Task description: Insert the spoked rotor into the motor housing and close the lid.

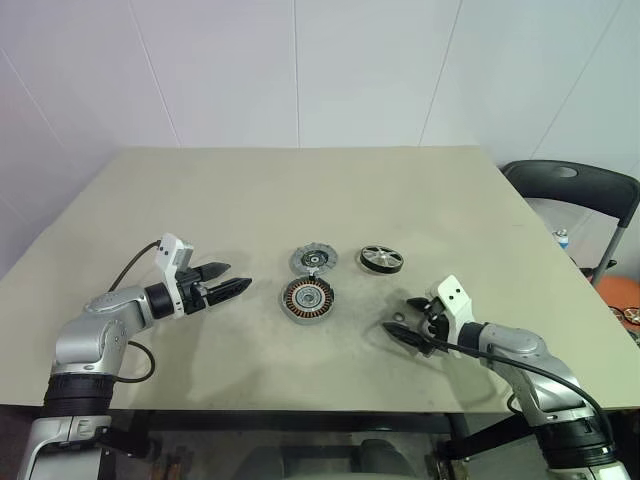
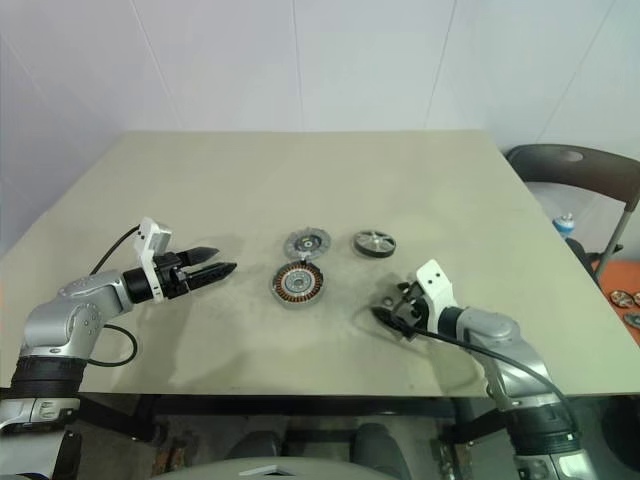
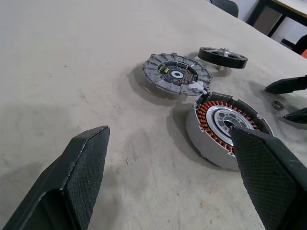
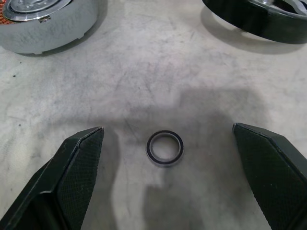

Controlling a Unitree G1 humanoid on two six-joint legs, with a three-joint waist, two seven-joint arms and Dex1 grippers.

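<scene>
Right hand [image 1: 402,318], fingers spread wide and empty, sits nearest, right of the motor housing [image 1: 306,299], with a small dark washer ring [image 4: 165,148] on the surface [image 1: 250,200] between its fingertips. Left hand [image 1: 238,281], also spread and empty, points at the housing from its left. Just behind the housing lies the lid [image 1: 314,260], touching its rim; the spoked rotor [image 1: 381,259] rests right of the lid.

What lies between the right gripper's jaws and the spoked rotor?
A small dark washer ring on bare table, seen in the right wrist view, before the spoked rotor.
</scene>
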